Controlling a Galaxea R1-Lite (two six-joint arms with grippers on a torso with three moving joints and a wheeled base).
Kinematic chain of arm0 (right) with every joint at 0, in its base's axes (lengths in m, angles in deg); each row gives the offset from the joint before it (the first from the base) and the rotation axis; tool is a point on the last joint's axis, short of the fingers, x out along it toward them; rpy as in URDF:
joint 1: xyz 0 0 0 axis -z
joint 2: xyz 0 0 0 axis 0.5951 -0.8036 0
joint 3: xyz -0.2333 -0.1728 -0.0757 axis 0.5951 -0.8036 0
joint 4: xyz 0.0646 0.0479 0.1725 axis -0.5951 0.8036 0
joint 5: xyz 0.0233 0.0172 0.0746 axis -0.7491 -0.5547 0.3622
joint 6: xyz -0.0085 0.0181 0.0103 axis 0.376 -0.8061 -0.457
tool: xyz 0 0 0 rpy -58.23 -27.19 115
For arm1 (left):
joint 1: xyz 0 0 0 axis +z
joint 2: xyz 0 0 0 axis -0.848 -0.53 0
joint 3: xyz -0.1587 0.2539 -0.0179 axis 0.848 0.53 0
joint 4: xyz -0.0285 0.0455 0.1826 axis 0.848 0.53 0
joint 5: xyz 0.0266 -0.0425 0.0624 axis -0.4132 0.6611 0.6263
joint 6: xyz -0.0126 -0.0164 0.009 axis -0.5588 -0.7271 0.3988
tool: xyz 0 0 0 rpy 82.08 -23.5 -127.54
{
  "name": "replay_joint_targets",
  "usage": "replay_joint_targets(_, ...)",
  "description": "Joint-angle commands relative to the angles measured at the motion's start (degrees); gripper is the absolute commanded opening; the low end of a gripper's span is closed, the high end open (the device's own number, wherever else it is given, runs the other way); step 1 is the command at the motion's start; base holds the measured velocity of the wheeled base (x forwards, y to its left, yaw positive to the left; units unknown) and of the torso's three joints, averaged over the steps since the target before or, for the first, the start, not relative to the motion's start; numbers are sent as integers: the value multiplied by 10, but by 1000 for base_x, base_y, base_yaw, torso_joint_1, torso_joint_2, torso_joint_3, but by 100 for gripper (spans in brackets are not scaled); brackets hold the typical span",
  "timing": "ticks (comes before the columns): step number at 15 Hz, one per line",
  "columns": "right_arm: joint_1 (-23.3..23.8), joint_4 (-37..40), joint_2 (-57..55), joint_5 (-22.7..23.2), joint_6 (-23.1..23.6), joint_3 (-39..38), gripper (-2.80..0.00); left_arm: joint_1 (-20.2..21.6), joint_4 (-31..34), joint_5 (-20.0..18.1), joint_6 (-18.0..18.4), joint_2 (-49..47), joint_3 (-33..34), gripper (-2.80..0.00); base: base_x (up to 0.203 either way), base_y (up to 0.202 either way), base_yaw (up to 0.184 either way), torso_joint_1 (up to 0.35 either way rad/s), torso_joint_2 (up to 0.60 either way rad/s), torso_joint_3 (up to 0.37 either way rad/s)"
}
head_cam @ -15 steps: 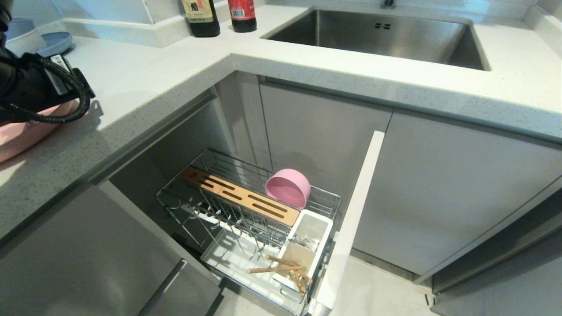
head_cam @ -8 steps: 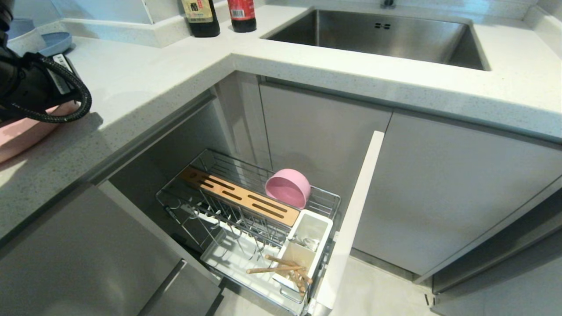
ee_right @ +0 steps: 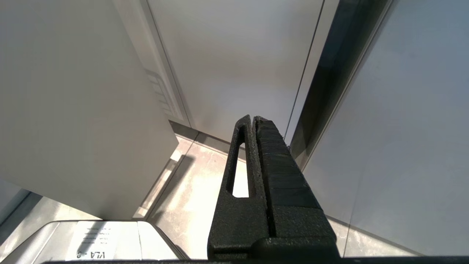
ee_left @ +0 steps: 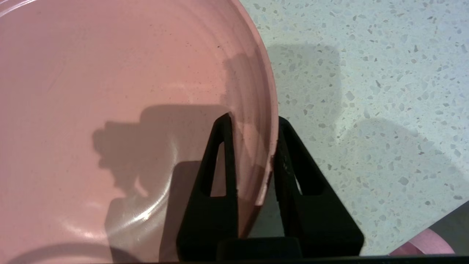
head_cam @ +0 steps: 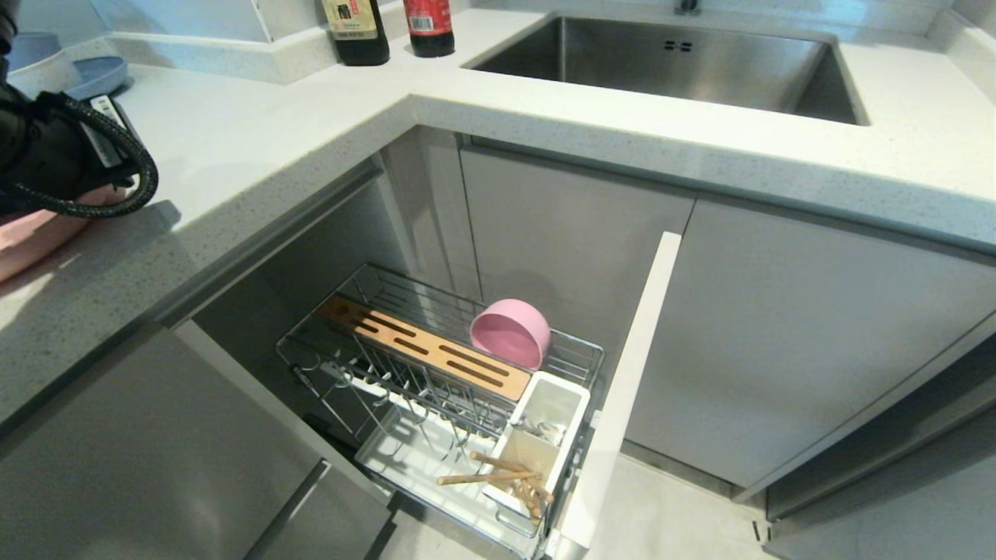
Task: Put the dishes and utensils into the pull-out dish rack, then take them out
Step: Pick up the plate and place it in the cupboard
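The large pink plate (ee_left: 110,91) lies on the speckled counter at the far left (head_cam: 31,233). My left gripper (ee_left: 253,119) is shut on its rim, one finger inside the plate and one outside. Below the counter the pull-out dish rack (head_cam: 311,342) stands pulled out. The pink bowl (head_cam: 510,333) rests on its side at the rack's back, behind the wooden strip (head_cam: 424,346). The chopsticks (head_cam: 490,474) lean out of the white utensil cup (head_cam: 572,404), and the shiny spoon (head_cam: 545,428) shows inside it. My right gripper (ee_right: 253,117) is shut on nothing, hanging beside cabinet fronts above the floor.
A steel sink (head_cam: 817,70) is set in the counter at the back right. Two dark bottles (head_cam: 356,31) stand behind the corner. A blue plate with stacked bowls (head_cam: 93,74) sits behind my left arm. The white drawer front (head_cam: 630,373) juts out right of the rack.
My left gripper's jaws have drawn together onto the pink plate's rim. The plate's visible edge has shifted slightly. The rack and its contents have not moved.
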Motion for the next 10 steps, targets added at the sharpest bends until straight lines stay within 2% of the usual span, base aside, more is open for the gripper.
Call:
replay_joint_targets(1, 0, 0, 0, 0, 0, -1, -280, 0, 1, 3, -3, 5, 0, -280, 0, 0, 0, 0, 0, 0)
replay_joint_targets(6, -1, 0, 0, 0, 0, -1, -280, -2, 1, 3, -3, 21, -3, -280, 0, 0, 0, 0, 0, 0)
replay_joint_targets(10, 0, 0, 0, 0, 0, -1, -280, -26, 2, 6, -1, 69, -16, -280, 0, 0, 0, 0, 0, 0)
